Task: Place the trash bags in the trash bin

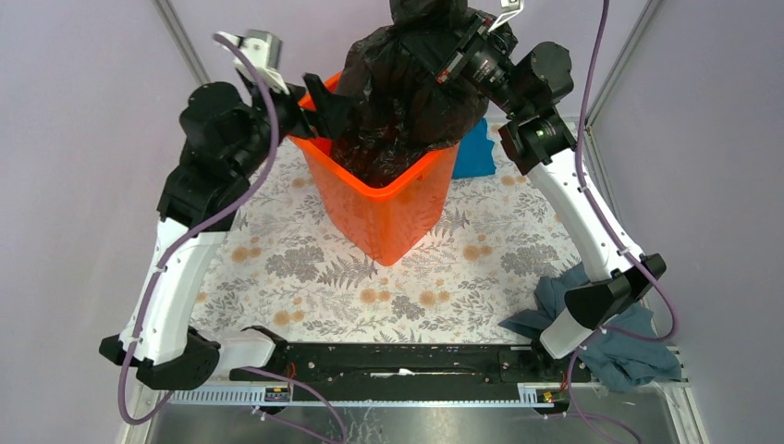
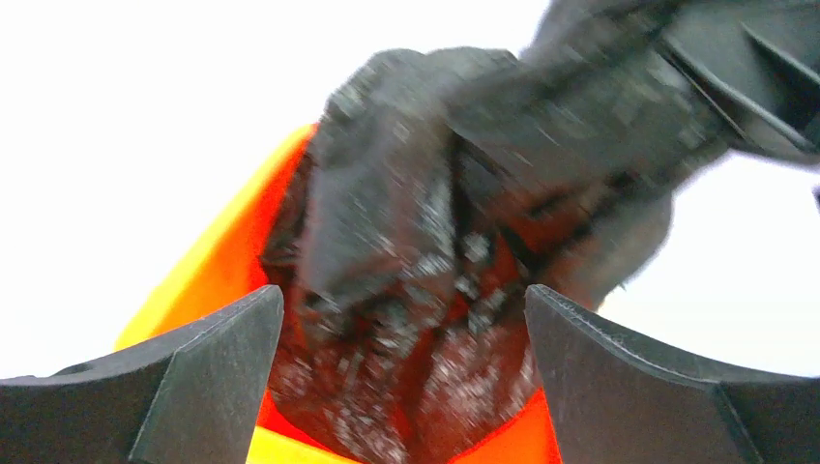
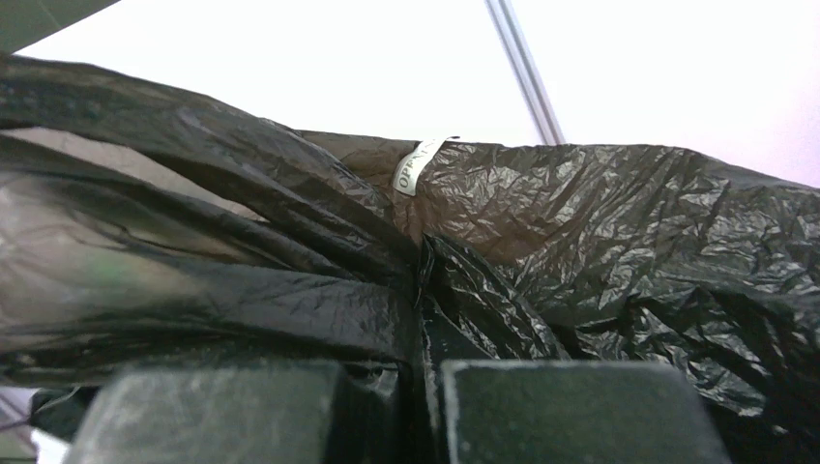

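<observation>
Our right gripper (image 3: 422,387) is pinched tight on the black trash bag (image 1: 398,102), holding it above the far side of the orange trash bin (image 1: 388,217), with the bag's lower part inside. Our left gripper (image 2: 401,309) gapes wide at the bin's left rim.

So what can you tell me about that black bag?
The black trash bag is thin, glossy, wrinkled plastic film with a small white printed tag. Its lower part sits inside the orange trash bin; the upper part rises above the rim, bunched and pinched in the shut right gripper.
</observation>
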Tool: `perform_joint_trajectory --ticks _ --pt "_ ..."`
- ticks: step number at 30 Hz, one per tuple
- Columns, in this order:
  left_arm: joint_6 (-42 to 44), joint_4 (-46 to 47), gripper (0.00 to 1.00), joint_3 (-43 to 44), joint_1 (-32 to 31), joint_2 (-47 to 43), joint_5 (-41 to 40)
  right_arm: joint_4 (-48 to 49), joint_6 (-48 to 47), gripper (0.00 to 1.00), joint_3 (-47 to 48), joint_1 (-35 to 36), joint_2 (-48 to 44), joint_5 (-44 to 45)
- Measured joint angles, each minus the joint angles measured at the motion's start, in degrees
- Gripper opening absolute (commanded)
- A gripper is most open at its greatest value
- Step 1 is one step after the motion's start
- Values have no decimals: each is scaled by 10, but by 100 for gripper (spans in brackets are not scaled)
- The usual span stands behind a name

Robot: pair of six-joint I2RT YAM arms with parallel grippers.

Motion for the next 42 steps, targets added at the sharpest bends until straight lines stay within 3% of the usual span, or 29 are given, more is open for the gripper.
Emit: perform_joint_trajectory --ticks 4,7,10,14,19,24,27,30,34,39,42 --pt "-44 11 99 35 62 20 -5 -27 -5 0 0 0 -20 -38" --pt "-90 6 99 124 105 96 19 -31 -2 0 0 0 -28 -73" --pt "-128 23 98 203 123 178 49 -28 5 0 -8 0 -35 -104" --pt "-162 38 91 257 125 268 99 -18 21 0 -23 0 -36 -144" --pt "-181 46 75 249 123 330 148 33 50 0 -61 0 -36 -198" --pt "-165 50 57 170 105 329 151 75 71 0 -89 1 -36 -233" --pt "-143 45 54 100 78 311 130 82 67 0 -95 1 -36 -235" --pt "-129 28 57 35 56 283 103 80 46 0 -109 1 -38 -228" --pt "-113 -4 70 12 58 249 80 42 -2 0 -109 1 -28 -199" --pt "-84 -53 98 135 92 241 49 11 -27 0 -95 1 -7 -174" --pt "-62 -48 99 170 110 215 10 0 -35 0 -95 1 -7 -161"
